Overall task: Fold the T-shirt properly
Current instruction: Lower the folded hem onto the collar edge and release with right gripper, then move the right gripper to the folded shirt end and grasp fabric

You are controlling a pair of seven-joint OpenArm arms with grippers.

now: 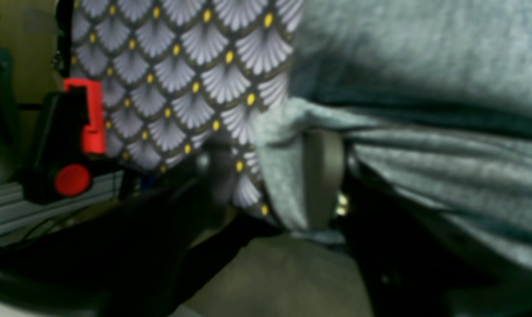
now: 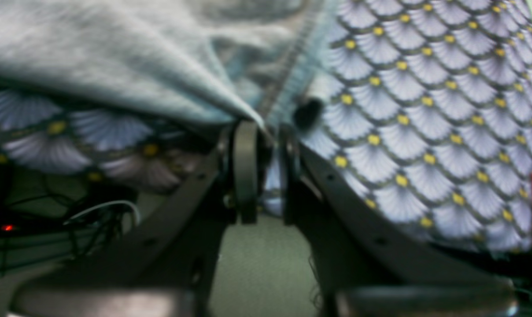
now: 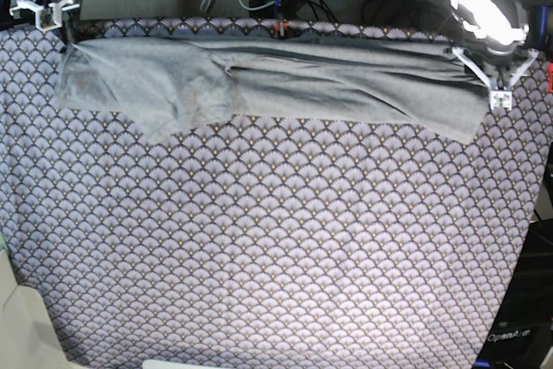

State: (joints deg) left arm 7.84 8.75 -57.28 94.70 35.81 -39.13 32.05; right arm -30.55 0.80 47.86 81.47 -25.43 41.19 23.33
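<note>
base view shows the t-shirt (image 3: 259, 84) stretched in a long, low band across the far edge of the table, folded over itself, with one flap hanging lower on the view's left and a corner drooping on the view's right. it lies on the tablecloth (image 3: 276, 239), purple with a fan pattern and small yellow dots, which covers the whole table.

the left gripper (image 3: 499, 97) sits at the shirt's end on the view's right, touching the cloth edge. in the left wrist view a grey pad (image 1: 321, 176) stands against a fold of the t-shirt (image 1: 424, 66), with fabric draped around it; the other finger is blurred and dark, and the left gripper (image 1: 275, 176) is spread, not pinching.

the right gripper (image 3: 54, 8) is at the far corner on the view's left, at the shirt's other end. in the right wrist view the right gripper (image 2: 266, 171) has its two pads close together with a narrow gap, and a peak of the t-shirt (image 2: 116, 53) runs down into that gap; the pads appear to pinch a thin bit of fabric, with the tablecloth (image 2: 424, 110) behind.

a red and black clamp (image 1: 83, 132) shows at the table edge in the left wrist view. at the lower right of base view, faint lettering (image 3: 510, 335) reads "openarm".
</note>
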